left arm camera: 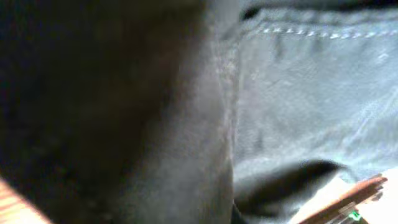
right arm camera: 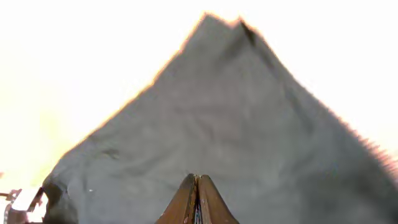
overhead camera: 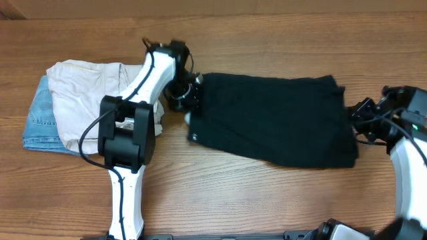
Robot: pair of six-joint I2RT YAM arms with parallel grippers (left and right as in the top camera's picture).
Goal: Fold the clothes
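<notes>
The shorts (overhead camera: 273, 120) are plain black and soft. They are held spread out by both grippers above the wooden table (overhead camera: 253, 200), from the middle over to the right side. They make a wide dark shape with a few small wrinkles, and up close one edge shows a hem (left arm camera: 311, 30) with a row of little stitches.

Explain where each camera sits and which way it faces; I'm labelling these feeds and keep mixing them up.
Overhead: above the wooden table, facing down on black fabric shorts and beige cloth shorts lying over a light blue denim garment; left arm and right arm show.
Left wrist: on the left gripper, pressed against the black fabric shorts' stitched hem; gripper barely shows.
Right wrist: looks along the shut right gripper at the black fabric shorts.
Shared: all views see those shorts.
</notes>
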